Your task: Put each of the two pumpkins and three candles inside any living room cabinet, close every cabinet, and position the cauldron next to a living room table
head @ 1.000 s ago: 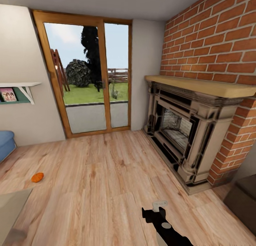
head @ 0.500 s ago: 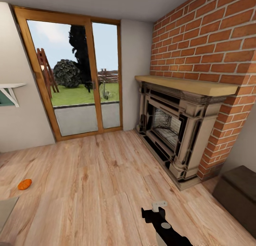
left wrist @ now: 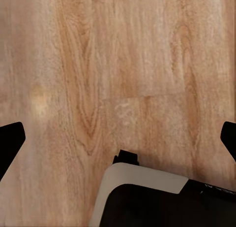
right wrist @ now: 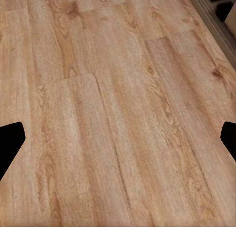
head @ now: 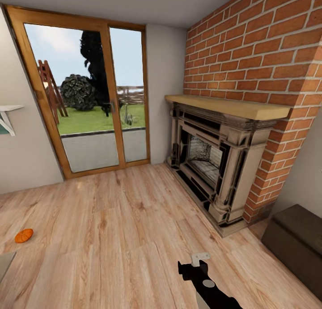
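One small orange pumpkin [head: 23, 235] lies on the wood floor at the far left of the head view. A greyish corner of the table [head: 4, 261] shows just below it at the picture's edge. The end of the low dark-brown cabinet [head: 295, 237] stands at the lower right, past the fireplace. My left gripper [left wrist: 118, 141] hangs open over bare floorboards, its black fingertips [left wrist: 10, 144] wide apart. My right gripper [right wrist: 118, 141] is open too, with only floor between its fingertips [right wrist: 11, 142]. The candles and the cauldron are out of view.
A beige stone fireplace [head: 214, 166] with a wooden mantel juts from the red brick wall on the right. A wood-framed glass door [head: 89, 99] fills the far wall. A black arm [head: 203, 282] reaches up from the bottom of the head view. Wood floor spreads between them.
The head camera has swung to the right: the pumpkin and door sit further left in the picture, and more of the cabinet shows. The arm keeps its place in the view.
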